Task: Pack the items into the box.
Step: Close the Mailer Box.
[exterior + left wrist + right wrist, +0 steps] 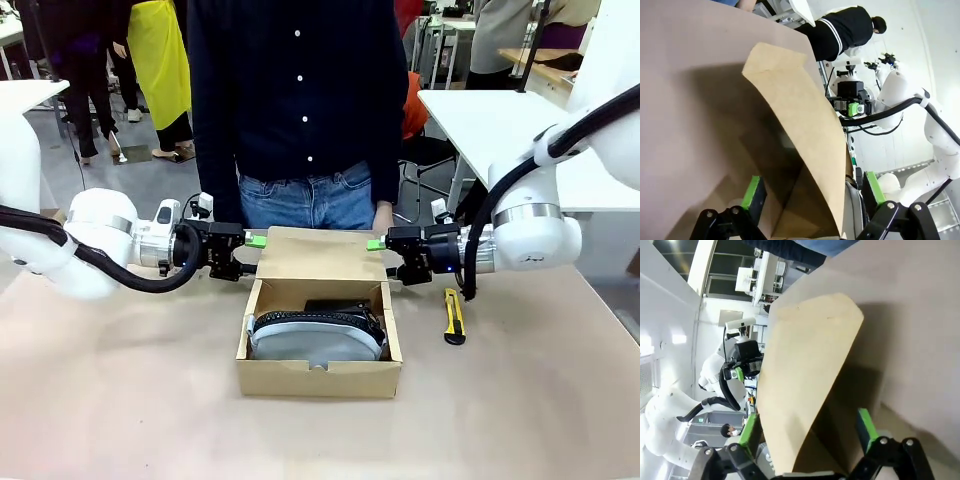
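The brown cardboard box (320,378) sits mid-table with its flap lid (315,254) raised at the back. Inside lies the grey pouch (315,342) with its black zipper edge. Behind it shows a bit of a black item (335,304), mostly hidden, probably the stapler. My left gripper (256,241) is at the flap's left edge and my right gripper (376,244) at its right edge. Both are open. In the left wrist view the flap (805,125) runs between the green pads (752,192). In the right wrist view the flap (805,375) likewise stands between the pads (865,426).
A yellow-and-black utility knife (454,316) lies on the table right of the box. A person in a dark shirt (300,90) stands at the far edge just behind the flap, one hand (383,216) hanging near it. The near tabletop (120,400) is bare.
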### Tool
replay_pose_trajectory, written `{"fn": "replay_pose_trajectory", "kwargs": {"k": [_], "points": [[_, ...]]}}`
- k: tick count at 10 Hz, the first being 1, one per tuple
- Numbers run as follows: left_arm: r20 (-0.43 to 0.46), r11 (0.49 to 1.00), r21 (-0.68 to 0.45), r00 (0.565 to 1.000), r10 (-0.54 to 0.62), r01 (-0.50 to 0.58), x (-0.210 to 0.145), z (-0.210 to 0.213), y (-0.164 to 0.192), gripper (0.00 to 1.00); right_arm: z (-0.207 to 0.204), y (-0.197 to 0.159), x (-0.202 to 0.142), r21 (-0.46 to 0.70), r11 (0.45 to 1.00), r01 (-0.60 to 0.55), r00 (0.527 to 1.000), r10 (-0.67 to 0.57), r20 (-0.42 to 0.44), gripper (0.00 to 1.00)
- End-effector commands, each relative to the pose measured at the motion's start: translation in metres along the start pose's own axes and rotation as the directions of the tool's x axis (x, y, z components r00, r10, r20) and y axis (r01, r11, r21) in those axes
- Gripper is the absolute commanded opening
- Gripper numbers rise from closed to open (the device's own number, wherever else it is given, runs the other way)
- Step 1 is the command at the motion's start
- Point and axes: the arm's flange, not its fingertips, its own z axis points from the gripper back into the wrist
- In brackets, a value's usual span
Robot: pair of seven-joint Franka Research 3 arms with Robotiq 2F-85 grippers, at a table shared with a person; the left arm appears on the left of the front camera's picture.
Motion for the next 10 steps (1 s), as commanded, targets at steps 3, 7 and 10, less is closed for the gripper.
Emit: {"fn": "replay_pose_trajectory", "kwargs": {"k": [3, 7, 10], "points": [[0.010, 0.994, -0.084, 0.998, -0.066, 0.067, 0.000, -0.006, -0.013, 1.00, -0.007, 0.014, 0.001, 0.084, 0.996, -0.020, 1.000, 0.021, -0.014, 1.00], [-0.044, 0.952, -0.158, 0.962, -0.270, 0.261, -0.018, -0.010, -0.062, 1.00, 0.011, 0.044, -0.012, 0.171, 0.973, -0.152, 0.988, 0.155, -0.003, 1.00], [-0.021, 0.914, -0.189, 0.929, -0.369, 0.359, -0.034, 0.001, -0.089, 1.00, 0.026, 0.060, -0.028, 0.203, 0.946, -0.253, 0.967, 0.254, 0.020, 1.00]]}}
